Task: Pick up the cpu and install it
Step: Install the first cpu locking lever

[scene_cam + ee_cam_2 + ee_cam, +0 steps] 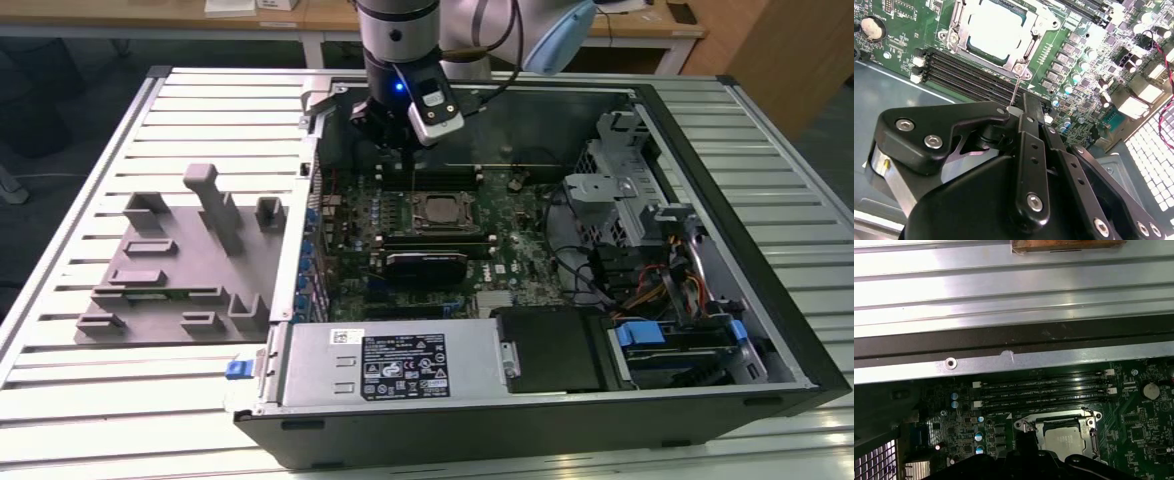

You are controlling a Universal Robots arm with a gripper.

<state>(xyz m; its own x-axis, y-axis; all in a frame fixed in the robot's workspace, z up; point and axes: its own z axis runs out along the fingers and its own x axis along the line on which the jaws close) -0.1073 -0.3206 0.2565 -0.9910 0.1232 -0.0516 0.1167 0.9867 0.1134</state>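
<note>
The exterior view gives us the grey tray [147, 290] beside the open case [534, 430]. In the second wrist view we see the claw [1015, 107] pressed together on a thin rod [1016, 89] rising from the socket [1023, 61]. In the first wrist view its black body hides the near edge of the cpu [1066, 440], which lies flat in the socket, pale silver-grey.

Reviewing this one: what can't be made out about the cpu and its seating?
1. First wrist view: the end effector hides one edge of the cpu.
2. Second wrist view: glare whitens the cpu's top plate, and the picture's edge cuts off part of the socket.
3. Exterior view: the cpu is too small to tell whether it sits flat or is latched.
</note>
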